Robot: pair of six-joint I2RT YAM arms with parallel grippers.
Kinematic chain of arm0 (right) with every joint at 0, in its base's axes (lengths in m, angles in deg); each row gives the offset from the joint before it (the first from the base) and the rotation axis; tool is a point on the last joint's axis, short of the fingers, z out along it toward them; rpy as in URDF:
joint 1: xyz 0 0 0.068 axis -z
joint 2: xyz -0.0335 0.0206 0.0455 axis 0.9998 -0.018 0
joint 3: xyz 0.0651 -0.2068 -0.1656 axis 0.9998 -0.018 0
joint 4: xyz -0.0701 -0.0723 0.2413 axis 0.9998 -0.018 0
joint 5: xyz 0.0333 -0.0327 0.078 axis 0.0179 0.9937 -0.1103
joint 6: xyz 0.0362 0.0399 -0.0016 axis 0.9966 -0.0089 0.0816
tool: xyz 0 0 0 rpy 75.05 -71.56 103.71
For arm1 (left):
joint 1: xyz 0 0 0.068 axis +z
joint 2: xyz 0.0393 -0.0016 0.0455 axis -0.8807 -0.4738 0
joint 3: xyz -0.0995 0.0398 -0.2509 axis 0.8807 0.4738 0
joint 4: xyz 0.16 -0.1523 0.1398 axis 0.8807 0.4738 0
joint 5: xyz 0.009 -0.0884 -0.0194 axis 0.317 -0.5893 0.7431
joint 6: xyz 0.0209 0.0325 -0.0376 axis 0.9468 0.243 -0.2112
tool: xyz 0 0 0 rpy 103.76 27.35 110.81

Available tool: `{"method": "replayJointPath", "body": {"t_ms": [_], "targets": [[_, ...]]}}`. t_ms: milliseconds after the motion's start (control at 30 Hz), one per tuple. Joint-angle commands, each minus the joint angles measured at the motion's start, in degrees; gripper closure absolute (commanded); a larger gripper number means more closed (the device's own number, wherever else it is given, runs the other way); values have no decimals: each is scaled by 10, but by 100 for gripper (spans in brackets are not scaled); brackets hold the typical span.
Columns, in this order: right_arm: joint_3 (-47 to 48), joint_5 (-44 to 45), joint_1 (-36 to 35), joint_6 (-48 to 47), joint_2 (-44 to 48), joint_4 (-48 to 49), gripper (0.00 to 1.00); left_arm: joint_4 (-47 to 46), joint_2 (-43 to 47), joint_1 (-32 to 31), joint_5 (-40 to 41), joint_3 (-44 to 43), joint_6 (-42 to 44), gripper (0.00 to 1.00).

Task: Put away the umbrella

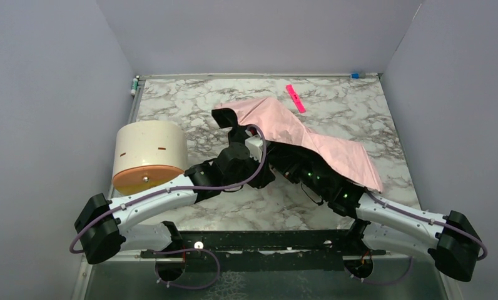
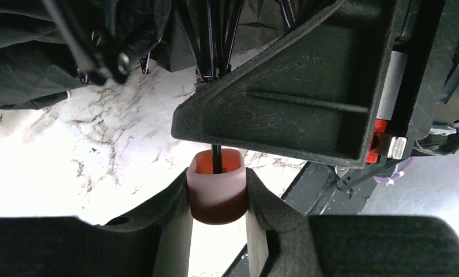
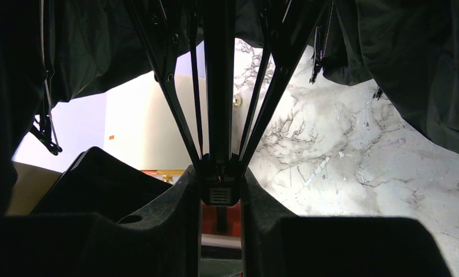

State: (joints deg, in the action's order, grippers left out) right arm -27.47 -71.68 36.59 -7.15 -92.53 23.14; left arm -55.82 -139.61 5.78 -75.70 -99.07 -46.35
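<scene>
Marble worktop (image 1: 334, 209) between pale grey walls carried everything we saw. Largest was the half-open umbrella (image 1: 309, 134), its pale pink canopy draped over the right arm from the middle toward the right edge. A cream cylinder (image 1: 149, 147) sat by the left edge, its orange end facing the near edge. The right gripper (image 3: 219, 190) was clamped on the umbrella's black runner (image 3: 219, 195) where the ribs met. The left gripper (image 2: 217, 184) pinched the small pink handle (image 2: 215, 202). A bright pink strip (image 1: 295, 98) lay near the back edge.

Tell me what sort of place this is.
Probably a robot lab test cell: a marble-patterned tabletop boxed in by plain grey walls, with the left arm and right arm bolted at its near edge.
</scene>
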Motion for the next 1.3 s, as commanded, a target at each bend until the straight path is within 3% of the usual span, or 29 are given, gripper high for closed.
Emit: {"method": "replayJointPath", "body": {"t_ms": [0,333,500,833,1033,1267], "targets": [[-6,-86,-10,13,-12,67,99,10,-13,8,112,-17,-11,100],[-13,-62,-41,20,-19,48,97,32,-12,8,190,-23,-43,100],[-29,17,-41,39,50,-32,65,44,10,8,211,-19,-45,100],[-76,122,-41,75,192,-119,19,43,12,8,203,-7,-50,100],[-125,166,-41,80,205,17,19,41,10,9,198,-6,-51,100],[-118,161,-41,-36,117,210,17,42,8,8,200,-6,-55,100]]}}
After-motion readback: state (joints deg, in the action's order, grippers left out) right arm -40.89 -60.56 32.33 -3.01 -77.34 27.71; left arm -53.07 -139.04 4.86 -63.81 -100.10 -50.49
